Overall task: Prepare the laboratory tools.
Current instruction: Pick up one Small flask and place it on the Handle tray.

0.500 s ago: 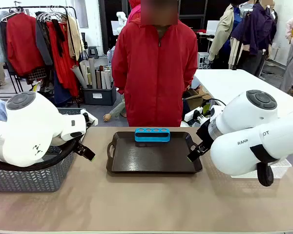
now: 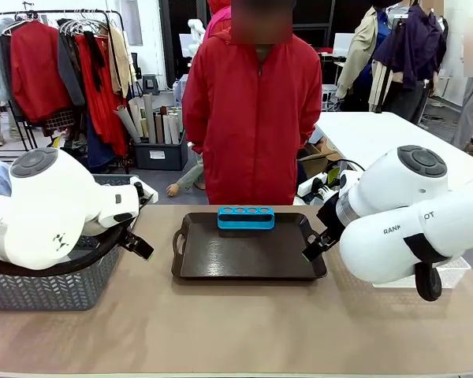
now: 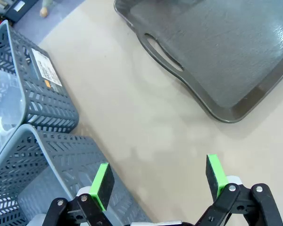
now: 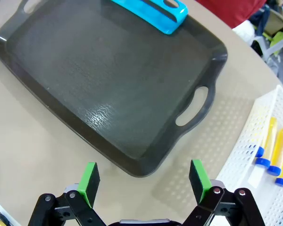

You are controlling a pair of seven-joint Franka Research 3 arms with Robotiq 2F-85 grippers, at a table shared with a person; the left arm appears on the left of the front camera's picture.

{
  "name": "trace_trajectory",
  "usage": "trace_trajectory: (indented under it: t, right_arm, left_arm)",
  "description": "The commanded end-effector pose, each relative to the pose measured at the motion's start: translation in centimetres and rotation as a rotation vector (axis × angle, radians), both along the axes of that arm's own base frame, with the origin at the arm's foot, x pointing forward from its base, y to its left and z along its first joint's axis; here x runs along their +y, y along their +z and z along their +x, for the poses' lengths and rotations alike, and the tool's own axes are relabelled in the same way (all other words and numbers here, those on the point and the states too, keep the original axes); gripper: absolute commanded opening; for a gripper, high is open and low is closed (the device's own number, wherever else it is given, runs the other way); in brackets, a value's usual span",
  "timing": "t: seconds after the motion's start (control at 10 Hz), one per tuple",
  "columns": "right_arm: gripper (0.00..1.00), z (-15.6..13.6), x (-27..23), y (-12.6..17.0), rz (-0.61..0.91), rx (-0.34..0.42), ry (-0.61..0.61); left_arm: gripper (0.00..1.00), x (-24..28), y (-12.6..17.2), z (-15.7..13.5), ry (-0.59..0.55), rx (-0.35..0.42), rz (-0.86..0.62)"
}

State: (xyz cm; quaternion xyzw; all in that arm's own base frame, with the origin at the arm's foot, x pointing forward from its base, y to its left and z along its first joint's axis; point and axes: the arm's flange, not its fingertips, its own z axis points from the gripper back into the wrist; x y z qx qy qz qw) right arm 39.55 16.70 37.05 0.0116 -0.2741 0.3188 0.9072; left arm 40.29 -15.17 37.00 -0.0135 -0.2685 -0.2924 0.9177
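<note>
Two grey mesh baskets (image 3: 49, 101) stand side by side at the table's left edge, and something clear lies in one of them, though what it is cannot be told. One dark tray (image 2: 244, 264) with a handle slot at each end sits in the middle of the table. One blue four-hole rack (image 2: 246, 217) stands on it at the far edge, all four holes empty. One white lattice bin (image 4: 247, 141) lies right of the tray. In it lie yellow-orange tubes with blue caps (image 4: 270, 136): at least three can be counted, cut by the picture's edge. The left gripper (image 3: 158, 175) hangs over bare table between baskets and tray, jaws spread wide, holding nothing. The right gripper (image 4: 144, 181) hangs by the tray's near right corner, equally wide and empty. One person in a red jacket (image 2: 252, 118) stands at the far side.
</note>
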Motion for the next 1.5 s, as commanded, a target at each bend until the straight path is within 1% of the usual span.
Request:
trace_trajectory:
  t: [0.0, 1.2, 1.4]
  right_arm:
    - [1.00, 0.00, -0.01, 0.01, 0.001, 0.000, 0.000]
    - [1.00, 0.00, 0.00, 0.00, 0.000, 0.000, 0.000]
    - [1.00, -0.47, -0.16, 0.58, -0.080, -0.005, 0.004]
  left_arm:
    - [1.00, 0.01, 0.01, 0.00, 0.000, 0.000, 0.000]
    - [1.00, -0.01, 0.00, 0.00, 0.000, 0.000, 0.000]
    - [1.00, -0.77, 0.00, -0.36, -0.088, -0.013, 0.001]
